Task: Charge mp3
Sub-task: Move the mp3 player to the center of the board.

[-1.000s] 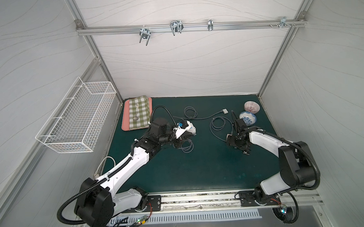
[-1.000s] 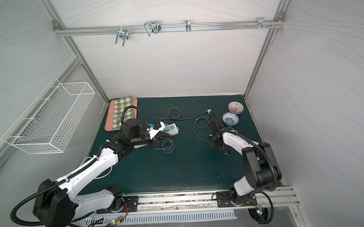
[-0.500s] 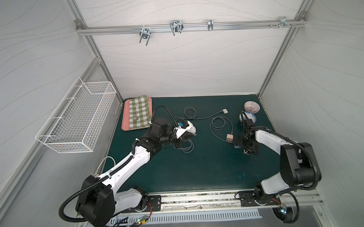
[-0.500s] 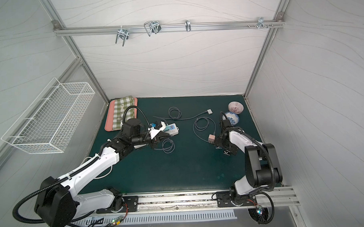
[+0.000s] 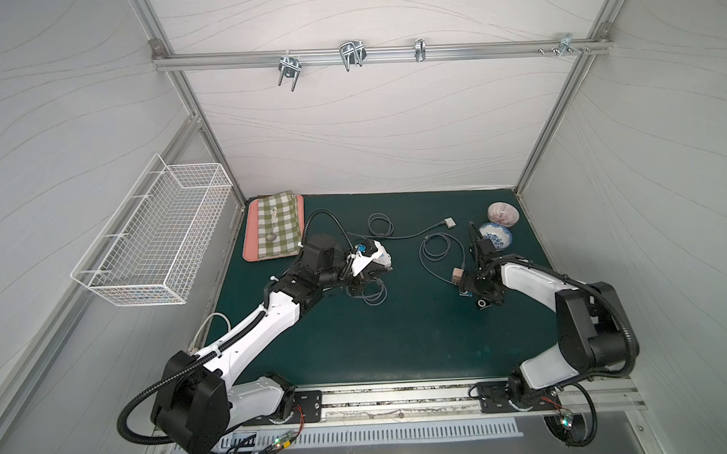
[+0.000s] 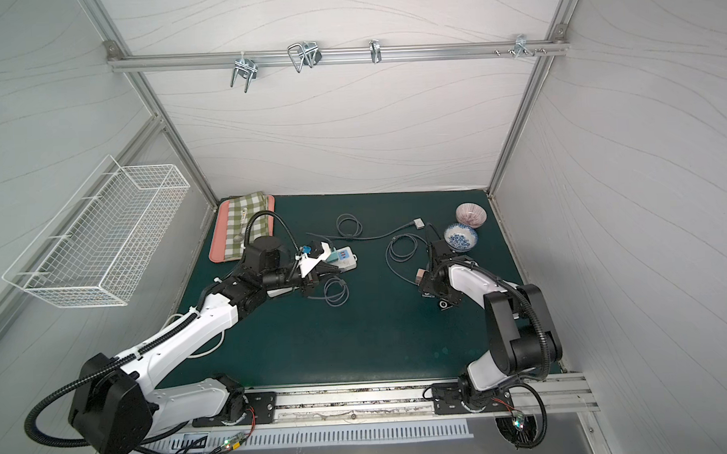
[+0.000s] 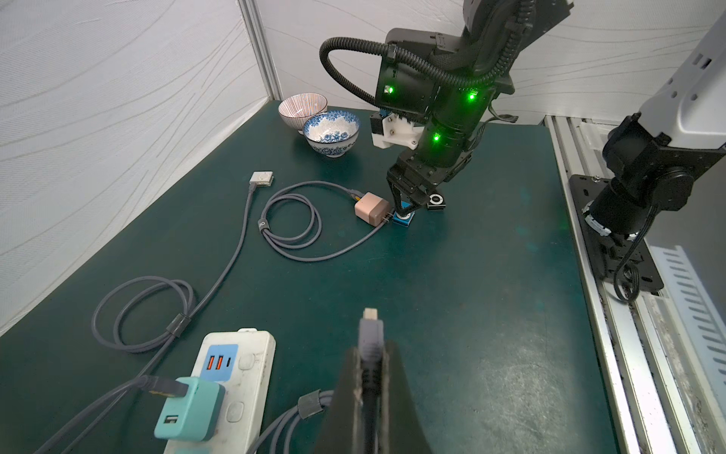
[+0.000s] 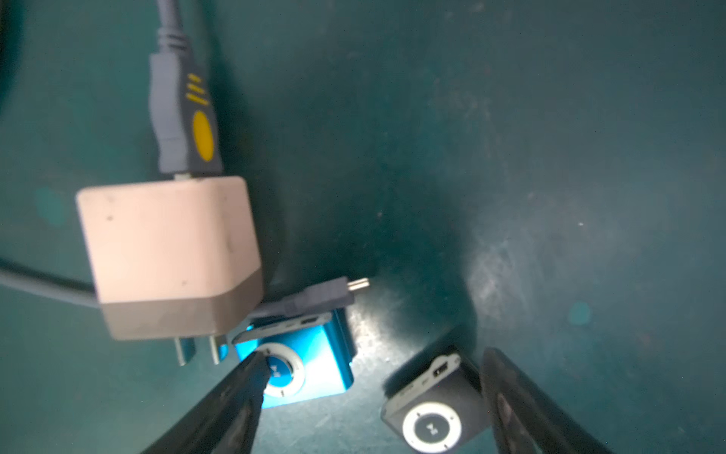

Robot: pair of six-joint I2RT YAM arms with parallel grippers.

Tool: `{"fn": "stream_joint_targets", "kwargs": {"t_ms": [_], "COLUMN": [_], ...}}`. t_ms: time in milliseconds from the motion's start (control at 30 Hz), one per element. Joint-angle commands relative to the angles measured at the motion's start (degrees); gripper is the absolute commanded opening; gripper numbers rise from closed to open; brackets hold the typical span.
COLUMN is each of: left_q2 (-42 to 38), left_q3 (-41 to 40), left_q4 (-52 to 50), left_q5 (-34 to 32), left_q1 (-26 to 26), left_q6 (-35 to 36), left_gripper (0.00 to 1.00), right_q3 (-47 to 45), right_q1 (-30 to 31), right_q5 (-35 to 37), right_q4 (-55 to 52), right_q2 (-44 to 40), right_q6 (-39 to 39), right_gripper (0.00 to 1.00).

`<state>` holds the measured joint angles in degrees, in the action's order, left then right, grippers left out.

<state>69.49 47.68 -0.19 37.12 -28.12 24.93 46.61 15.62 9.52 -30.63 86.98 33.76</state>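
Beside the pink charger (image 8: 169,251) | our right gripper (image 8: 375,363) hangs wide-jawed over the blue mp3 (image 8: 314,365) and black mp3 (image 8: 432,405), centred on neither | our left gripper (image 7: 369,353) pinches the cable plug (image 7: 370,334) | we judge: centre on one player before closing.

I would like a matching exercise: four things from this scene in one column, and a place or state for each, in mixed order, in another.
1 teal charger
2 pink charger
3 grey cable plug
4 black mp3 player

A lying unplugged on the mat
B between the open fingers of the right gripper
C plugged into the white power strip
D clamped in the left gripper

Pairs: 1-C, 2-A, 3-D, 4-B
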Motion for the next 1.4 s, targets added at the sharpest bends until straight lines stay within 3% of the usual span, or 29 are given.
{"fn": "stream_joint_targets", "kwargs": {"t_ms": [0, 167, 467, 800, 1000, 1367], "left_q2": [-0.5, -0.8, -1.4, -1.7, -2.0, -3.4], "left_q3": [2.1, 2.0, 1.7, 1.4, 1.5, 0.8], "left_q4": [1.3, 1.4, 1.7, 1.8, 1.1, -0.3], "left_q5": [1.0, 0.9, 1.0, 1.1, 1.2, 0.4], "left_q1": [0.3, 0.3, 0.3, 0.3, 0.3, 0.3], "left_q6": [1.0, 1.1, 1.0, 1.2, 0.7, 0.8], "left_gripper": [0.00, 0.00, 0.00, 0.00, 0.00, 0.00], "right_q3": [-2.2, -1.7, 2.5, 0.0, 1.6, 1.7], "right_q1": [2.7, 5.3, 0.4, 0.9, 3.1, 4.5], "right_q5": [-3.2, -1.8, 1.7, -8.7, -4.9, 1.5], "right_q4": [-3.1, -6.2, -14.7, -23.4, -24.3, -19.8], "right_q2": [-0.2, -3.5, -7.7, -10.4, -6.6, -1.7], "right_q6": [-0.2, 2.7, 3.8, 19.6, 26.2, 31.4], "right_gripper": [0.86, 0.88, 0.91, 0.87, 0.83, 0.74]}}
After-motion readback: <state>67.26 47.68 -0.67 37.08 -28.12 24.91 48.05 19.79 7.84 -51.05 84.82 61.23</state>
